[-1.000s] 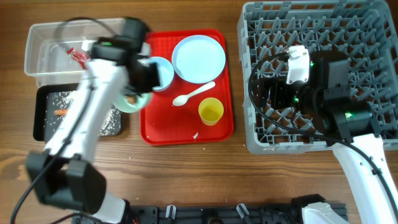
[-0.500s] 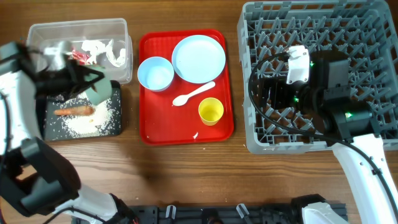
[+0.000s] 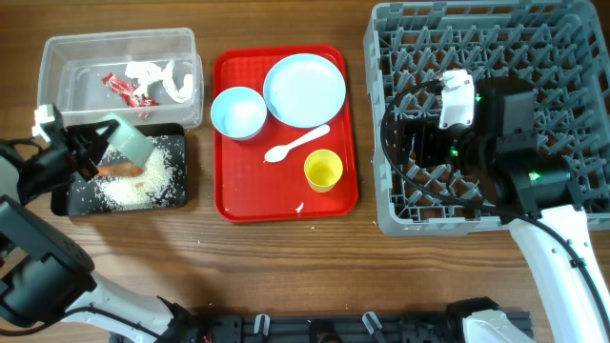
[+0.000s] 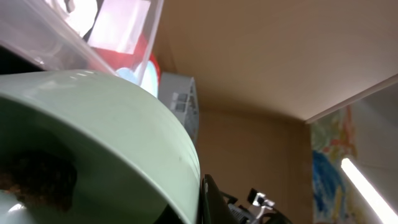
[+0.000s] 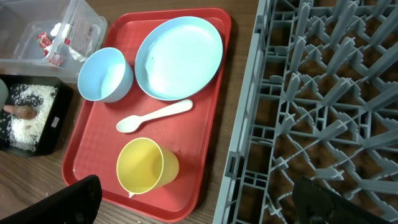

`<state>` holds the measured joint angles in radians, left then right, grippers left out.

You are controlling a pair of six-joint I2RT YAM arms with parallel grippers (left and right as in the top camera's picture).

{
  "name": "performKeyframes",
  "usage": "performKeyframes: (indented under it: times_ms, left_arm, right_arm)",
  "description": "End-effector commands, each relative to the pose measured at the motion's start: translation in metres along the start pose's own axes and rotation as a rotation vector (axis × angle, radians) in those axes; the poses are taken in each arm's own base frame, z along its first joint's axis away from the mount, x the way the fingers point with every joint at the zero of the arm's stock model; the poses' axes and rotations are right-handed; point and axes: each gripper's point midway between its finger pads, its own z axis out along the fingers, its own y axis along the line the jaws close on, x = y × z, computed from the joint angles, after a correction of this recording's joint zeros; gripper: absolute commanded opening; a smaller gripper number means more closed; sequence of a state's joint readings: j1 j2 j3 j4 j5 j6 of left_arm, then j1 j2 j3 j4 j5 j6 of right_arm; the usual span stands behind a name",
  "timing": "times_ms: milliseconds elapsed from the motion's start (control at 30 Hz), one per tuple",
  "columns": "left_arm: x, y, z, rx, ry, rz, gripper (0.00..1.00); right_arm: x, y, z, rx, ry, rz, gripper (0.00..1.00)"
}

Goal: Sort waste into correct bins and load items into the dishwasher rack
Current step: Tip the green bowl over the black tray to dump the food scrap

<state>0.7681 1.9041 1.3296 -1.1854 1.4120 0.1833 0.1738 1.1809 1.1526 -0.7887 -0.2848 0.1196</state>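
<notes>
We see left gripper (image 3: pixel 95 152) clamped on pale blue-green round bowl (image 3: pixel 127 143) — tipped sideways over shallow black rectangular tray (image 3: pixel 76 204), mouth facing left. Right gripper (image 5: pixel 199 208) spread, empty — above grey plastic rack (image 3: pixel 572 38).

Pale green bowl (image 4: pixel 118 130) fills view; brown lump (image 4: pixel 38 180) inside; clear tub (image 4: pixel 43 43) above.

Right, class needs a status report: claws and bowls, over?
Left claw gripping tilted bowl over black tray. Right claw open, empty, above rack. Nothing in the way.
</notes>
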Motion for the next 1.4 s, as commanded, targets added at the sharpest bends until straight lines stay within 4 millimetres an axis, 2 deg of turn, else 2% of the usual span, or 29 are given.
performKeyframes:
  times_ms: [0,100,333,433,500,567,767,833,900,967,1067,1167,1267,1367]
  left_arm:
    - [-0.003,-0.016,-0.004,0.107,-0.021,-0.037,0.04]
    - [-0.004,-0.026,-0.006,0.166,-0.024,-0.074,0.04]
    - [-0.002,-0.026,-0.006,0.167,-0.011,-0.228,0.04]
    - [-0.002,-0.026,-0.006,0.167,-0.011,-0.228,0.04]
    - [-0.006,-0.024,-0.006,0.157,-0.019,-0.160,0.04]
    - [-0.011,-0.016,-0.006,0.114,-0.026,-0.103,0.04]
    - [-0.013,-0.004,-0.005,0.044,-0.030,-0.080,0.04]
    - [-0.020,0.011,-0.005,-0.044,-0.044,-0.018,0.04]
    - [-0.027,0.035,-0.009,-0.186,-0.064,0.024,0.04]
    - [-0.027,0.046,-0.011,-0.252,-0.073,-0.033,0.04]
    - [-0.023,0.035,-0.006,-0.195,-0.059,-0.053,0.04]
    - [-0.015,0.017,0.004,-0.184,-0.028,0.054,0.04]
    - [0.004,-0.010,0.024,-0.194,0.024,0.200,0.04]
    - [0.028,-0.026,0.047,-0.266,0.086,0.324,0.04]
  right_arm:
    - [-0.007,0.003,-0.002,-0.005,-0.015,0.006,1.00]
    - [-0.007,0.003,-0.002,-0.005,-0.015,0.006,1.00]
    - [-0.006,0.003,-0.002,-0.005,-0.014,0.006,1.00]
    - [-0.006,0.003,-0.002,-0.005,-0.014,0.006,1.00]
    - [-0.006,0.003,-0.002,-0.005,-0.014,0.006,1.00]
    - [-0.006,0.003,-0.002,-0.005,-0.014,0.006,1.00]
    - [-0.007,0.003,-0.002,-0.005,-0.015,0.006,1.00]
    - [-0.007,0.003,-0.002,-0.005,-0.015,0.005,1.00]
    - [-0.007,0.003,-0.002,-0.005,-0.015,0.005,1.00]
    - [-0.007,0.003,-0.002,-0.005,-0.015,0.006,1.00]
    - [-0.007,0.003,-0.002,-0.005,-0.016,0.005,1.00]
    - [-0.009,0.003,-0.002,-0.007,-0.026,0.004,1.00]
    - [-0.010,0.003,-0.002,-0.007,-0.029,0.003,1.00]
    - [-0.010,0.003,-0.002,-0.007,-0.029,0.004,1.00]
